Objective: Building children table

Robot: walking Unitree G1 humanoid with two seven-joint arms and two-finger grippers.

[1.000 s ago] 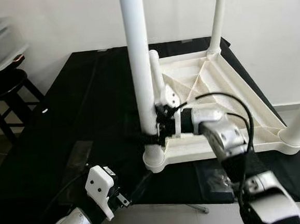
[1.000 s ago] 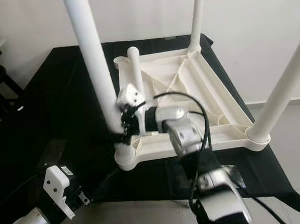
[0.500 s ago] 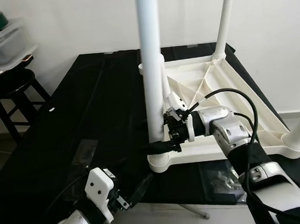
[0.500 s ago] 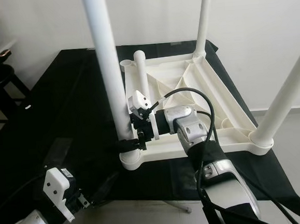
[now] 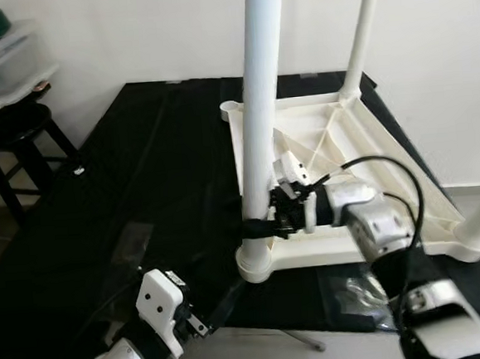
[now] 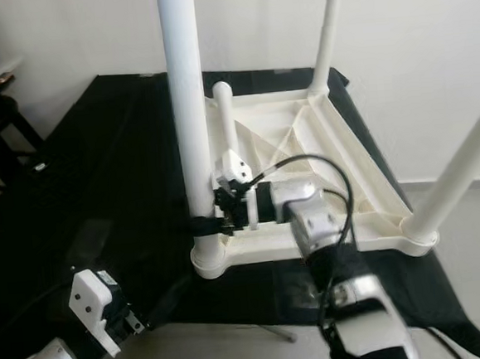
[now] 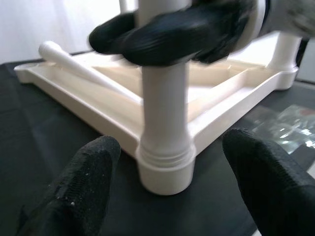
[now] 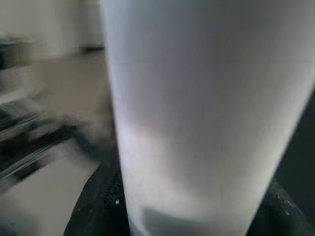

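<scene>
White children's table [image 5: 350, 150], inverted on a black-draped surface [image 5: 141, 187], underside up. Near-corner leg [image 5: 259, 103] stands upright, long axis vertical, seated in the table's corner socket. Right gripper [image 5: 259, 226] clamped around that leg just above the socket; left gripper [image 7: 167, 187] spread apart, low before the same corner.

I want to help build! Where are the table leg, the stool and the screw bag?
Leg [image 5: 255, 103], left eye view, mid-shaft.
Stool [image 5: 7, 127], left eye view, seat.
Bag [image 5: 357, 291], left eye view, its middle.
</scene>
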